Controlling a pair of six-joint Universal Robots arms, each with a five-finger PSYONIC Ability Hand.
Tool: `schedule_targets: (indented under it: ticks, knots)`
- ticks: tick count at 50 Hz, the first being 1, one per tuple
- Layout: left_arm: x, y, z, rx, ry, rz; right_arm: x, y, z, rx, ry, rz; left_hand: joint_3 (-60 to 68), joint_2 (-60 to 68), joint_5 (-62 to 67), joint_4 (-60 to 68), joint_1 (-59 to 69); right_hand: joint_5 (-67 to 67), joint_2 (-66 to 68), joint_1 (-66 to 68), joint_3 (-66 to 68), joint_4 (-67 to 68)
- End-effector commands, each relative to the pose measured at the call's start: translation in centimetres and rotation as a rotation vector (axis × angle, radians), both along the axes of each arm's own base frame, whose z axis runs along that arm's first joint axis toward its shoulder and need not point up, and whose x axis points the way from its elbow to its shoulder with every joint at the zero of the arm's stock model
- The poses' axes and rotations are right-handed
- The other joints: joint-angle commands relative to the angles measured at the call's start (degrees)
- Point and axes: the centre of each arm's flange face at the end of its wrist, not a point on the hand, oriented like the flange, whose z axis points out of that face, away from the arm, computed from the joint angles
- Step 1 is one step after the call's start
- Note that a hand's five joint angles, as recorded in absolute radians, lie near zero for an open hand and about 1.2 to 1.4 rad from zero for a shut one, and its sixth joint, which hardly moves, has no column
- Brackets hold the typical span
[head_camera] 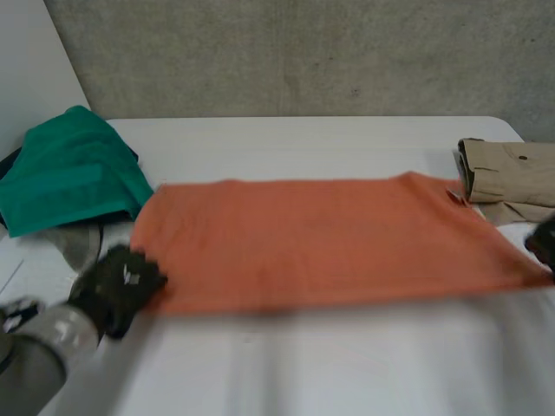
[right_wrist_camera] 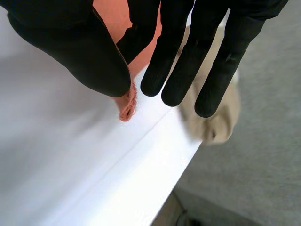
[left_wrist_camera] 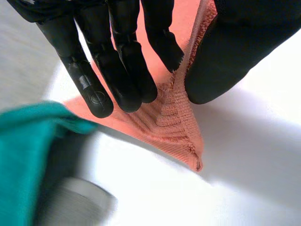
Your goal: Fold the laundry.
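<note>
Left wrist view caught the left hand [left_wrist_camera: 117, 61] at a near corner of the orange cloth [left_wrist_camera: 174, 122], whose hem rose between the thumb and the straight fingers [left_wrist_camera: 96, 101], so the corner looked pinched rather than merely pressed. At the other near corner, the right hand [right_wrist_camera: 94, 56] had a small tip of orange poking out just below its thumb, clamped against the neighbouring finger, while its other fingers were held straight and close together above the desk [right_wrist_camera: 61, 155] edge. From both sets of fingers the cloth ran away as one long, flat band across the middle of the desk, lying smooth, with its far edge well beyond either hand. Past the left fingers, a green cloth [head_camera: 69, 169] lay in a loose heap, and past the right fingers a beige garment [head_camera: 512, 178] lay folded near the desk's end. As a judgement, only the beige piece seemed finished, and the orange one was partway: it was spread and held by both near corners, with its fold over and any further halving left to do.
</note>
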Motion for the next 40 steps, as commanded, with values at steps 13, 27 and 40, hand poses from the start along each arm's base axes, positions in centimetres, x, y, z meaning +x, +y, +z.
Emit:
schedule_targets:
  ticks: [13, 27, 40]
  knots:
    - [-2.9, -7.2, 0.5, -0.138, 0.035, -0.038, 1.2, -4.5, -1.7, -0.107, -0.082, 0.041, 11.34, 11.12, 13.59, 10.93, 13.12, 11.21, 12.21, 13.23, 11.59, 11.16]
    - [-8.4, -18.3, -2.5, -0.337, 0.101, -0.082, 5.0, -14.0, -4.7, -0.385, -0.105, 0.079, 11.34, 11.12, 13.59, 10.93, 13.12, 11.21, 12.21, 13.23, 11.59, 11.16]
    - [-11.3, -19.0, -3.3, -0.415, 0.133, -0.094, 5.3, -14.6, -4.7, -0.444, -0.216, -0.058, -58.66, -58.88, -56.41, -59.07, -56.88, -58.79, -57.79, -56.77, -58.41, -58.84]
